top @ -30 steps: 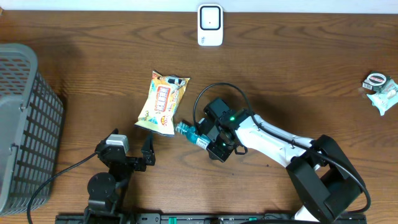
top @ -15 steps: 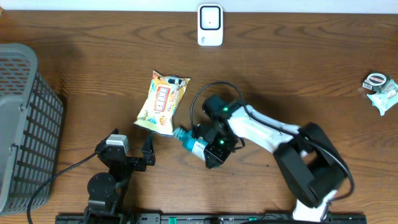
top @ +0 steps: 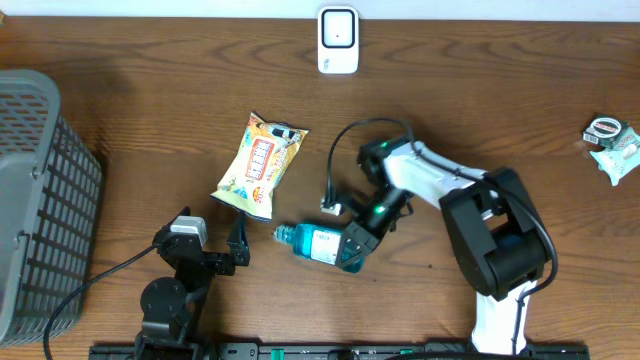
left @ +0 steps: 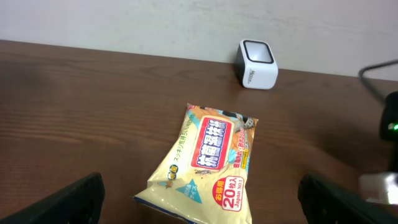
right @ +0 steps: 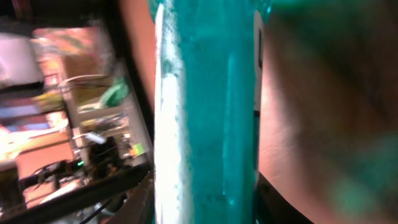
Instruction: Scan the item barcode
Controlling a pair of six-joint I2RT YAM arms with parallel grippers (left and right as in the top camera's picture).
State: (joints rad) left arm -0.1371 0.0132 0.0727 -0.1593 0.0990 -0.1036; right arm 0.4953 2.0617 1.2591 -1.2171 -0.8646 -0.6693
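A teal bottle [top: 318,244] with a white label lies level above the table's front, cap end pointing left. My right gripper [top: 357,247] is shut on its base end. In the right wrist view the teal bottle [right: 211,112] fills the space between my right gripper's [right: 202,202] jaws, and no barcode shows. The white scanner [top: 338,40] stands at the far edge, also seen as the scanner [left: 257,64] in the left wrist view. My left gripper [top: 212,233] rests open at the front left, and the left gripper [left: 202,208] holds nothing.
A yellow wipes packet [top: 258,165] lies left of the bottle, just ahead of the open left fingers; the packet [left: 208,155] shows in the left wrist view. A grey basket [top: 40,200] stands at the left edge. Small packaged items [top: 613,145] lie far right.
The right wrist has turned and drawn back to the right. The bottle has swung from a slant beside the packet to lying level, lower and clear of it. The left arm is still.
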